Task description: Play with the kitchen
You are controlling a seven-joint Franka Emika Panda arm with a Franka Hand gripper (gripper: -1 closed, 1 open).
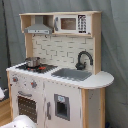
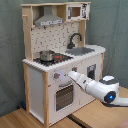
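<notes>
Kitchen [image 1: 55, 75]: one tall toy of white panels and pale wood edges, standing on a wood floor [image 2: 30, 119] before a grey curtain [image 2: 10, 50].
Pot [image 2: 46, 55]: one, shiny metal and round, on the black stovetop [image 1: 35, 66] of the kitchen.
Faucet [image 1: 83, 59]: one, black and curved, behind the grey sink [image 1: 71, 74].
Microwave [image 1: 72, 23]: one, top of the kitchen, beside the grey hood [image 1: 37, 29].
Oven door [image 2: 64, 96]: one, windowed, low on the kitchen front under two round knobs [image 1: 14, 79].
Arm [image 2: 100, 89]: one, smooth white, reaching toward the kitchen's knob panel.
Tool [image 2: 71, 75]: at the knob panel; whether clenched or released cannot be told.
</notes>
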